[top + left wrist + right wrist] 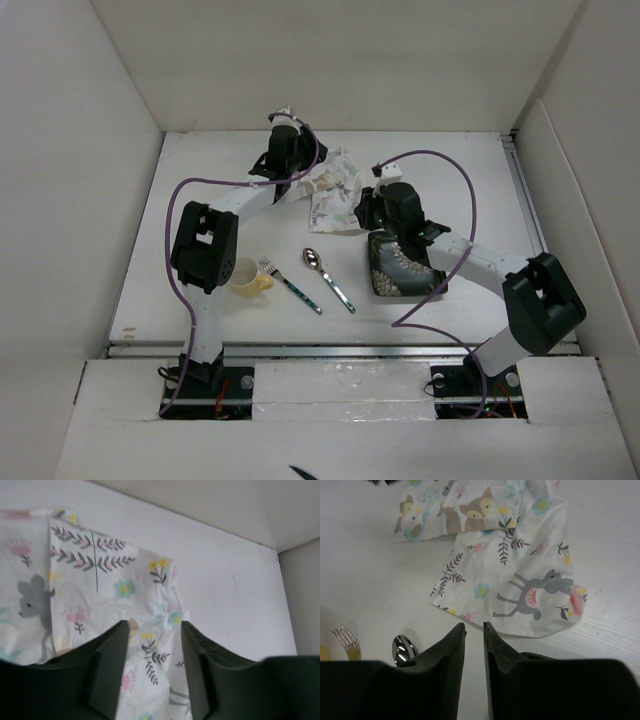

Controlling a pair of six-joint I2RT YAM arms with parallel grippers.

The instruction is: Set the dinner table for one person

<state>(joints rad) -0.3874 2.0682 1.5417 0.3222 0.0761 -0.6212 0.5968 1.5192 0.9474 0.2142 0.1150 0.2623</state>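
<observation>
Top view: white table (210,165) across the whole middle. Toward 12 o'clock of its centre, a crumpled cloth (335,182). At the cloth's 9 o'clock edge, the left gripper (303,178); at its 4 o'clock corner, the right gripper (366,208); finger state not readable from up here. At 5 o'clock of the cloth, a dark patterned dish (395,268), partly under the right arm. At 9 o'clock of the dish, a spoon (328,278); at 9 o'clock of the spoon, a fork (290,284), both slanted and apart. Just beside the fork's tines, at 9 o'clock, a pale cup (248,277)

Left wrist: fingers (112,647) well apart, printed cloth (100,580) showing in the gap and spreading on toward 11 o'clock; cannot tell whether either finger touches it. From 1 to 3 o'clock, bare table (225,580)

Right wrist: fingers (451,652) nearly together, only a slim slot left, nothing in it but table (370,580). Ahead at 12 to 1 o'clock, the cloth (520,565), lying flat, clear of the tips. At 8 o'clock of the tips, the spoon's bowl (402,649); further out at 9 o'clock, the fork's tines (346,639)
</observation>
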